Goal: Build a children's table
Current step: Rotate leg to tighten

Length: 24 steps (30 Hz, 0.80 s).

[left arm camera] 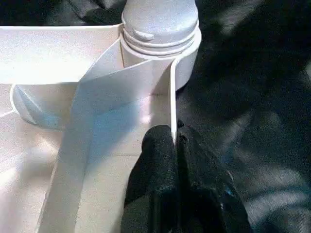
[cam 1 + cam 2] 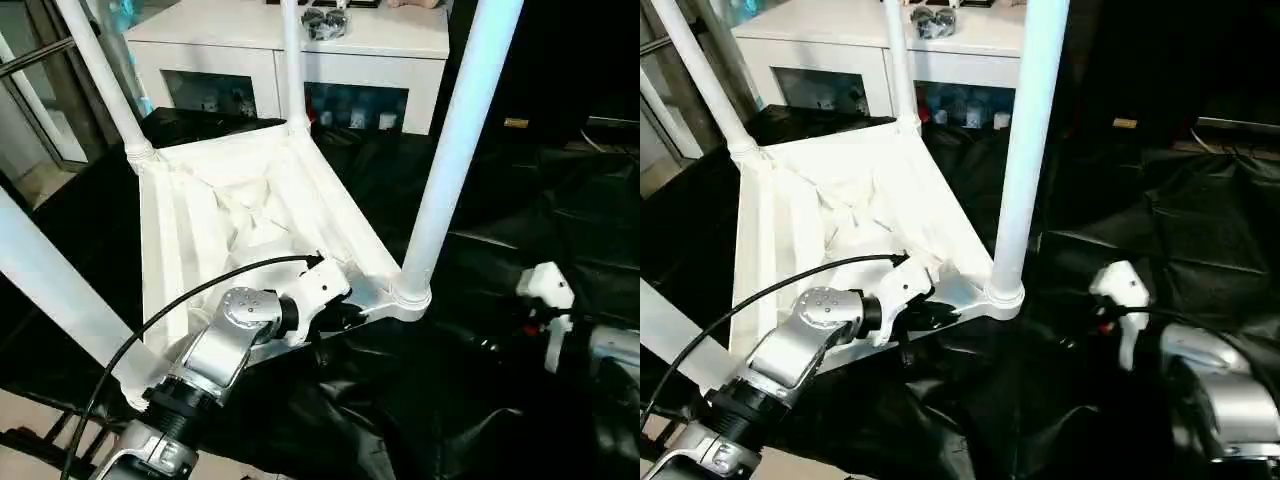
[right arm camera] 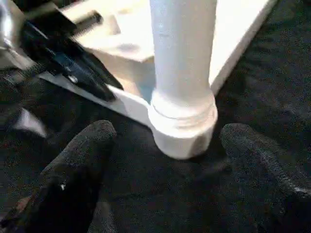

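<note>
- Tabletop (image 2: 200, 240) lies upside down on black sheeting (image 2: 480, 400), ribbed underside up, in front of a white cabinet (image 2: 300, 60).
- Legs stand in the corner sockets; the nearest leg (image 2: 450, 160) rises upright from its socket (image 1: 160, 43).
- Left end effector (image 1: 177, 160): fingers pressed together, pinching the thin rim wall of the tabletop just beside that socket.
- Right end effector (image 3: 165, 145): fingers spread wide, gripping nothing, low over the sheeting, facing the socket base but apart from it.
</note>
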{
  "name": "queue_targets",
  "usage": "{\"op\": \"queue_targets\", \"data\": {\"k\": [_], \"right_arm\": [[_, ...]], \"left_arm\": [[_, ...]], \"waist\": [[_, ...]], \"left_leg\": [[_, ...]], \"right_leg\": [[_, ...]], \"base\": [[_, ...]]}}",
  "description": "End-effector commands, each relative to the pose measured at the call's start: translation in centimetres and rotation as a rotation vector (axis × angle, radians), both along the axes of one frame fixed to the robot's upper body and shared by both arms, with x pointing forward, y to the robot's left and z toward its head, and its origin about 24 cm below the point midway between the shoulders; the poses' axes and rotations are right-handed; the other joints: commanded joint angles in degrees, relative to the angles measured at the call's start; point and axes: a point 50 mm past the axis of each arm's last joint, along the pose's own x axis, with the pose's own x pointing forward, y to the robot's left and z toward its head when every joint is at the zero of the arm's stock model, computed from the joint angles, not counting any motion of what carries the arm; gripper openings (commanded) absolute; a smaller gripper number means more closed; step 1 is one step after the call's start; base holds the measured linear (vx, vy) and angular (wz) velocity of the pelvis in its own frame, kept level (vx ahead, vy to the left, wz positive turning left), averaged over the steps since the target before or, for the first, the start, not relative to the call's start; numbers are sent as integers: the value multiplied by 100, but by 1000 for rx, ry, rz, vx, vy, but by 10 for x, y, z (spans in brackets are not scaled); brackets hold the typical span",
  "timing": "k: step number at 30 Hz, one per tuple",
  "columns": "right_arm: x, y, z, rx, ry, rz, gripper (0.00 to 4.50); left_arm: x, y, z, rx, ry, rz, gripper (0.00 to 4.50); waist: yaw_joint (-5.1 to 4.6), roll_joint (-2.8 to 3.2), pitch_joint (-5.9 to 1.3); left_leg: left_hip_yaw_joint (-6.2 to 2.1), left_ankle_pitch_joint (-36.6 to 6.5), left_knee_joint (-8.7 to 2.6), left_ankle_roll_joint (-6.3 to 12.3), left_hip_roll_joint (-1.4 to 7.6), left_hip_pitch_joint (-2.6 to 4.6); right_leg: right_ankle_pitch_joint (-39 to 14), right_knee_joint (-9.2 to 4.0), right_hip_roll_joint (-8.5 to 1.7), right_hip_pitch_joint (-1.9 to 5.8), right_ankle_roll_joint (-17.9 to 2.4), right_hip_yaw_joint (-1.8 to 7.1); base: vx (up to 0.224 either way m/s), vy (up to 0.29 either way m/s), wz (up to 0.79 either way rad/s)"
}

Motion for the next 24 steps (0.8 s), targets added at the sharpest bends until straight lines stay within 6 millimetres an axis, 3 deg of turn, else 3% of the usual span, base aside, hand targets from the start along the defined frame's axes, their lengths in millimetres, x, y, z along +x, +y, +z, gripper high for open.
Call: {"op": "queue_targets", "data": {"k": [1,7,14,16,20,24], "right_arm": [[-2,8,4,21,3,53,390],[-1,23,2,44,12,97,390],[6,22,6,28,-10,79,390],[4,24,8,37,-1,99,390],[-4,27,9,43,57,170,390],[-9,24,10,26,79,186,390]], "left_arm": [[-4,-2,0,-27,5,-35,0],[-8,-1,1,-33,29,-79,0],[-9,8,3,-15,27,-130,0],[-8,11,4,-14,28,-137,0],[1,17,7,1,-8,-76,0],[11,14,15,-63,-45,30,0]], "waist": [[36,-180,-284],[56,-183,-282],[53,-203,-286],[61,-183,-287],[79,-203,-285],[69,-217,-262]], "left_leg": [[-60,-1066,-303,665,127,29],[-59,-1070,-307,597,123,30],[-53,-1018,-303,546,120,42],[-54,-969,-300,564,125,48],[-52,-936,-295,603,132,48],[-49,-1147,-296,522,123,44]], "right_leg": [[-1382,-385,-209,235,-1130,120],[-1401,-375,-219,236,-1163,120],[-1348,-353,-215,232,-1152,128],[-1254,-343,-214,232,-1178,129],[-1100,-320,-211,247,-1222,132],[-1483,-363,-220,233,-1135,135]], "base": [[0,0,0],[0,0,0],[0,0,0],[0,0,0],[0,0,0],[0,0,0]]}}
